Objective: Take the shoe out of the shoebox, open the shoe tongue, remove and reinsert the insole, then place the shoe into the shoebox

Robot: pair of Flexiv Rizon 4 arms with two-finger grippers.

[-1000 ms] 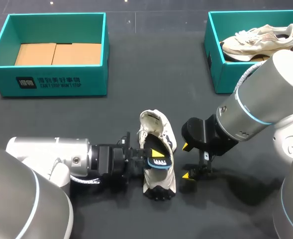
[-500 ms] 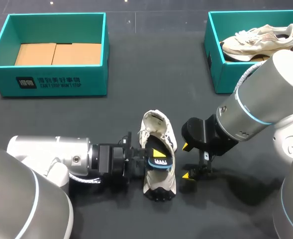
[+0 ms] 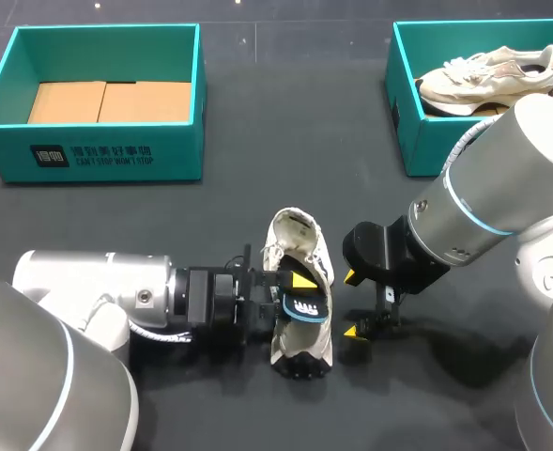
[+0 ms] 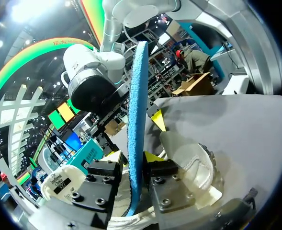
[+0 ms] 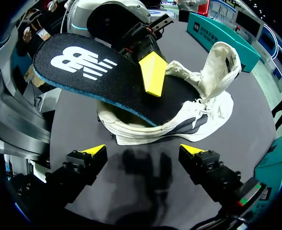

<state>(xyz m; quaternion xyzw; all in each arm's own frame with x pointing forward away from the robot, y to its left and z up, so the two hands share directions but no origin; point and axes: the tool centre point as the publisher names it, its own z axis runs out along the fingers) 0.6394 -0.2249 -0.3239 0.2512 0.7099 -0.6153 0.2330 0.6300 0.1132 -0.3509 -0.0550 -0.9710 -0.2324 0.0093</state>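
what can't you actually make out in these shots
- Right wrist view: how deep the insole reaches into the shoe; the upper covers its far end.
- Left wrist view: the shoe's opening, blocked by the edge-on insole in the left pincer.
- Head view: part of the second shoe, behind the right arm.

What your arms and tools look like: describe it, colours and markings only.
The left arm and right arm have rounded silver-grey shells with thin light-blue rings at the joints. A ribbed grey cable runs by the left wrist. The left tool and right tool are black, screw-studded blocks with bright yellow fingertips.
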